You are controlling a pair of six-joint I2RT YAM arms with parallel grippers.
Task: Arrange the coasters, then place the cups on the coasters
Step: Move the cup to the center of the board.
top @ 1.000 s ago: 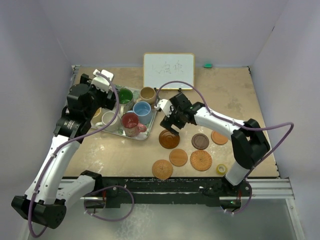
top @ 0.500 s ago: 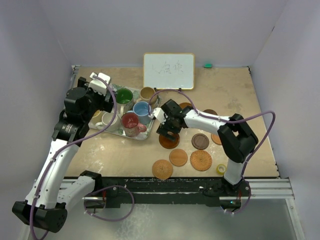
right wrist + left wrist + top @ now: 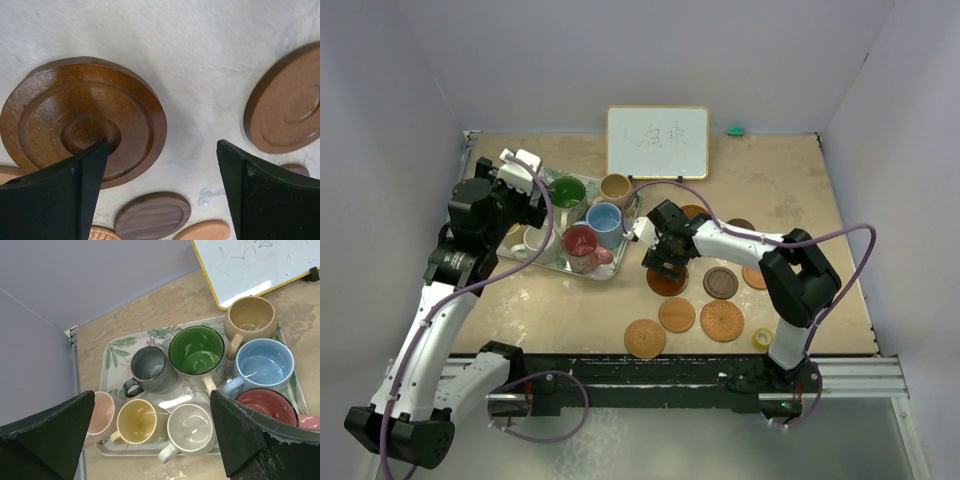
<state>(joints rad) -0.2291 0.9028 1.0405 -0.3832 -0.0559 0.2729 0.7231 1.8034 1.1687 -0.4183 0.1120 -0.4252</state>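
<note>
White arms point(image 3: 425, 340), black joints point(image 3: 470, 205), purple cables point(image 3: 872, 240).

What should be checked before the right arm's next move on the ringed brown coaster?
1. Right gripper jaws open: ok.
2. Jaws span the whole ringed brown coaster: not ok; one finger is over its centre, the other is past its rim.
3. Finger contact with that coaster: cannot tell.
4. Neighbouring coaster apart from the jaws: ok.
5. Left gripper jaws open above the mugs: ok.
6. All eight mugs upright on the tray: ok.
</note>
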